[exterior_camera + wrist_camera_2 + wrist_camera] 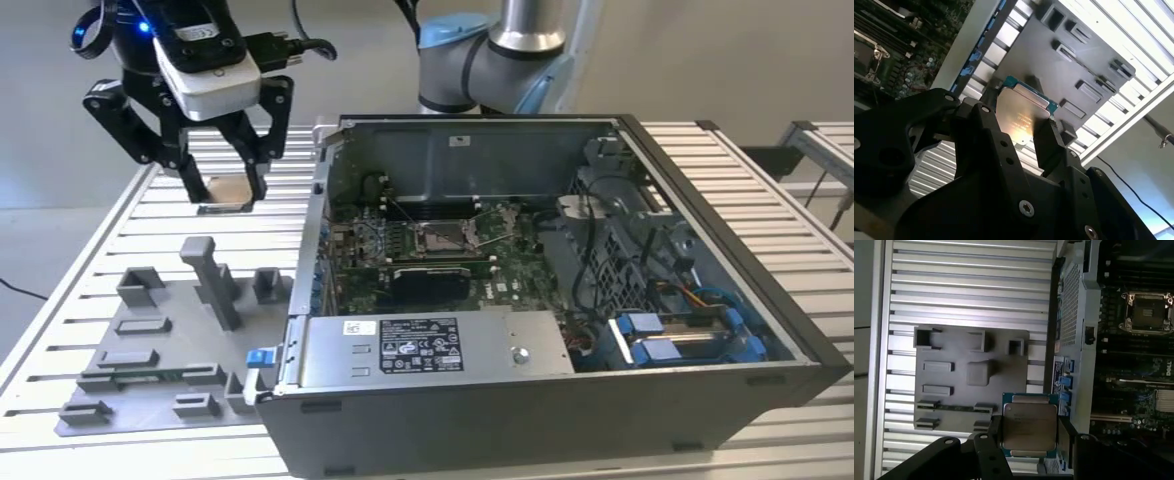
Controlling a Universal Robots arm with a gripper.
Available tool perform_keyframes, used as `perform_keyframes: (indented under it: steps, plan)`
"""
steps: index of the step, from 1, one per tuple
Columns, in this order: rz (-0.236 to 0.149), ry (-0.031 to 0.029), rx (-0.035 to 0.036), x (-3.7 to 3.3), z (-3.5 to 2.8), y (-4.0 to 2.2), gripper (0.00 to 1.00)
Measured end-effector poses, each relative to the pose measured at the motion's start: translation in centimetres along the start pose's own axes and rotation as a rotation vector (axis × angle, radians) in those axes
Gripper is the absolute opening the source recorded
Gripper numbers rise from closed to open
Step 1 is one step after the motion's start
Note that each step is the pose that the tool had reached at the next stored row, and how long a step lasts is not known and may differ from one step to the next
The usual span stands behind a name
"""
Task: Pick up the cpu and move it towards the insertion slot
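Transfer step. The gripper hangs over the desk near its far corner on the exterior view's left, jaws clenched on opposite edges of the cpu. The insertion slot lies well apart, inside the open case. Judged good practice: keep the chip level, pass above the case wall, and square it to the slot.

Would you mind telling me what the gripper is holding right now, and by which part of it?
The gripper holds the cpu, pinched between its fingers by two opposite side edges, with its metal face left uncovered.
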State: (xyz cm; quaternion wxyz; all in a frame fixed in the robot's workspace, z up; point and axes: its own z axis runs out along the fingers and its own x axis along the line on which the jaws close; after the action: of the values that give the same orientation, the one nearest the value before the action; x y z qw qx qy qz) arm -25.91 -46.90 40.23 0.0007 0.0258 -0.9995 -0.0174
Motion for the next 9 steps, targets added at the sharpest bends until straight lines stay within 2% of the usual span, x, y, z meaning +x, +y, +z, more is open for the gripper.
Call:
perform_keyframes:
  steps: [9]
  plan:
    - [0.000,0.0002,-0.0001,-2.86,-0.12,-0.15,0.00]
